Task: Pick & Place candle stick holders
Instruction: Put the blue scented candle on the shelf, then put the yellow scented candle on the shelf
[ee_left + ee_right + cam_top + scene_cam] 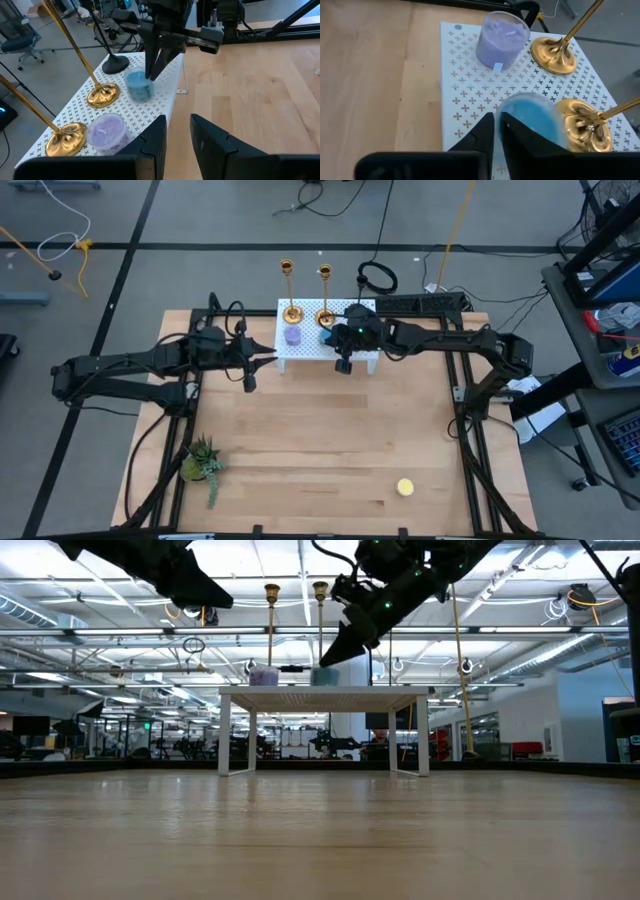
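— Wooden desk, and what sits at its far edge?
— One small white perforated stand. Two gold holders stand on its back edge, the black holder farther along, a purple candle and a blue candle in front.
— And the claws?
— Right claw hovers above the blue candle, fingers nearly pressed together, pinching nothing. Left claw hangs beside the stand, slightly spread, empty.

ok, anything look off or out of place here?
Nothing tipped or spilled. Only oddity: the yellow piece lies alone on the wood table, far from the purple candle and blue candle on the white stand. Both gold holders stand upright.
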`<act>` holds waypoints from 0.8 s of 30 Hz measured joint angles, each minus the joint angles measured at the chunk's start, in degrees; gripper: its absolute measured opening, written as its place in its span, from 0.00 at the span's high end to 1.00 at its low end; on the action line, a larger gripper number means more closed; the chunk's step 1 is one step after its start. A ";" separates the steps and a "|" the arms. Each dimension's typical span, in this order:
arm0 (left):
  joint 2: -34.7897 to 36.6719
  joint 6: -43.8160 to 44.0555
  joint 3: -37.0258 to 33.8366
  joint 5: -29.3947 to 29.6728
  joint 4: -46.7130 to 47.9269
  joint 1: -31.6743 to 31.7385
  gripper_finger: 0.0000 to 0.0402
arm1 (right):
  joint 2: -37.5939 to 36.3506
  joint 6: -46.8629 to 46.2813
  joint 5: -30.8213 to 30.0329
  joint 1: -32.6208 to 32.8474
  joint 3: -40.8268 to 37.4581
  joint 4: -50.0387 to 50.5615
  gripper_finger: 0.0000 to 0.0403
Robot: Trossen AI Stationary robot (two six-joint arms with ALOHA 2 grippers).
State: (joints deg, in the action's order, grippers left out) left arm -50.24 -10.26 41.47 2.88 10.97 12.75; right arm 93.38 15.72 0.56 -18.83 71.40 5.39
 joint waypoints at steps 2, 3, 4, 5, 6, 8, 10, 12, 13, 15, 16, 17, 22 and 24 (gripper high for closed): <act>0.00 0.00 0.00 0.02 -0.01 0.00 0.77 | 0.00 0.48 0.04 -0.22 0.00 -0.02 0.90; 0.00 0.00 0.00 0.02 0.00 0.00 0.77 | 0.00 0.48 0.03 -0.29 0.00 0.00 0.88; -0.01 0.00 0.00 0.02 -0.03 0.00 0.77 | 0.00 0.41 0.01 -0.31 0.00 0.00 0.86; -0.02 0.00 0.00 0.02 -0.02 0.00 0.77 | 0.00 0.30 -0.08 -0.36 0.00 0.02 0.84; 0.00 0.00 0.00 0.02 -0.01 0.00 0.77 | 0.00 0.16 -0.29 -0.38 0.00 -0.04 0.82; 0.00 0.00 0.00 0.02 -0.01 0.00 0.77 | 0.00 0.16 -0.35 -0.38 0.00 -0.48 0.78; 0.00 0.10 0.00 0.02 -0.03 0.00 0.77 | 0.00 0.19 -0.35 -0.35 0.00 -0.64 0.75; 0.00 0.19 0.00 0.02 -0.03 0.00 0.77 | 0.00 1.23 -0.37 -0.35 0.00 -0.84 0.72; 0.00 0.22 0.00 0.04 -0.03 0.00 0.77 | -0.02 2.48 -0.39 -0.32 0.00 -0.85 0.70; 0.00 0.24 0.00 0.02 -0.03 0.00 0.77 | -0.42 4.80 -0.50 0.10 0.00 -0.77 0.68; 0.00 0.22 0.00 0.04 0.01 0.00 0.77 | -0.90 5.35 -0.50 0.40 0.00 -0.61 0.67; 0.00 0.22 0.00 0.04 0.11 0.00 0.77 | -1.48 5.45 -0.50 0.90 0.00 -0.61 0.65; -0.01 0.23 0.00 0.09 1.77 0.00 0.77 | -5.07 3.89 -0.47 6.06 0.00 1.67 0.60; 0.00 0.24 0.00 0.10 3.15 0.00 0.77 | -6.56 2.45 -0.46 9.27 0.00 3.63 0.59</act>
State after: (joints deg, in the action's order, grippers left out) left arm -50.24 -10.02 41.47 2.98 14.12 12.75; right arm 86.82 18.17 0.10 -9.55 71.40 9.02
